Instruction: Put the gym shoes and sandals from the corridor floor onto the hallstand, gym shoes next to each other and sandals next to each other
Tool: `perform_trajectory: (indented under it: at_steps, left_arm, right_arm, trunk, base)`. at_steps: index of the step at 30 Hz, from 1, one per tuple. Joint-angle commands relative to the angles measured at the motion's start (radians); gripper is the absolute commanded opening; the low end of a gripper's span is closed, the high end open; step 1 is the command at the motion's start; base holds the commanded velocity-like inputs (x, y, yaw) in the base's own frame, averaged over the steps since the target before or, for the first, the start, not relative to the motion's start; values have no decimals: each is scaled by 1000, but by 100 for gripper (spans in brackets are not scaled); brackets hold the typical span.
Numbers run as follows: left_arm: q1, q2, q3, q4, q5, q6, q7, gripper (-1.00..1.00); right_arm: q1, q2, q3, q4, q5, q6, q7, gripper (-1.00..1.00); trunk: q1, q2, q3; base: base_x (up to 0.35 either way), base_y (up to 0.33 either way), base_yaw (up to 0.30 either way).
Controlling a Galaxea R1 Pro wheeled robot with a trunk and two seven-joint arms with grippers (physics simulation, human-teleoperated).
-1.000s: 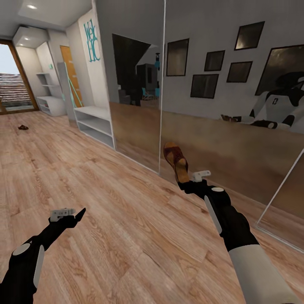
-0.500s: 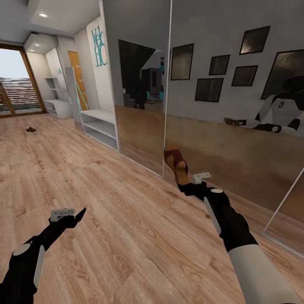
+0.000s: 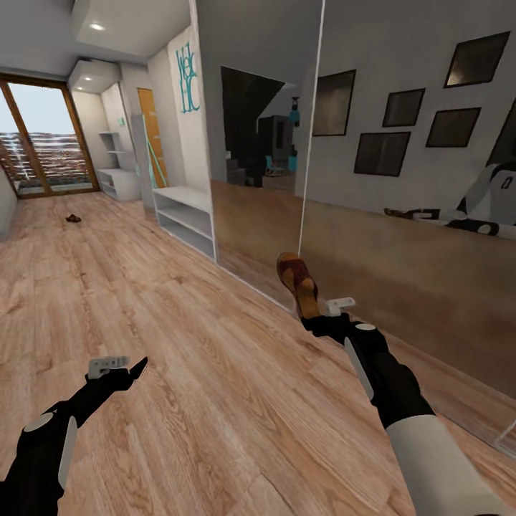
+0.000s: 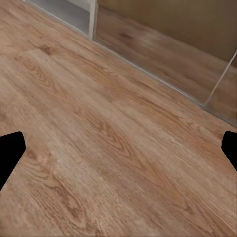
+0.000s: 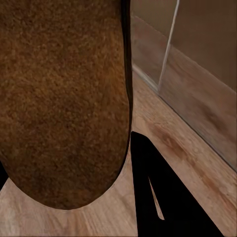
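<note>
You are mid-carry: your right end effector (image 3: pixel 313 313) is clamped on one sandal (image 3: pixel 297 281), which stands up off the corridor floor (image 3: pixel 215 373) at about 12 o'clock from the wrist, beside the mirrored wall. The hallstand (image 3: pixel 188 219) sits further down the corridor at roughly 11 o'clock, and both of its visible shelves and its top look bare, so by my reading nothing has been placed yet. A small dark object (image 3: pixel 72 218) lies on the planks far off at 10 o'clock near the glass door; it may be the other sandal, but it is too small to tell. The gym shoes I cannot locate, so most of the task looks left to do. Your left end effector (image 3: pixel 132 370) hovers low over the floor; the left wrist view shows its fingertips (image 4: pixel 11 154) spread wide with only planks between them. The right wrist view gives you the sandal's brown grainy insole (image 5: pixel 64 98) pressed close, a face the head view also offers.
</note>
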Motion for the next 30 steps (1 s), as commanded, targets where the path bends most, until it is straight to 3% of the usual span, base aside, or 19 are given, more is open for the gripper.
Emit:
perform_trajectory:
  at_steps: [1, 11, 30]
  left_arm:
    - [-1, -1, 2, -1, -6, 5, -7, 100]
    - [-1, -14, 2, -1, -6, 8, -7, 100]
    - [-1, -16, 1, -1, -5, 8, -7, 100]
  right_arm:
    - [0, -1, 1, -1, -3, 6, -2, -100]
    - [0, 0, 2, 31, -2, 6, -1, -100]
    - [0, 0, 1, 34, -2, 6, -1, -100]
  trunk:
    - [0, 0, -1]
    - [0, 0, -1]
    - [0, 0, -1]
  base:
    - [329, 123, 287]
    - [273, 198, 291]
    - [213, 253, 292]
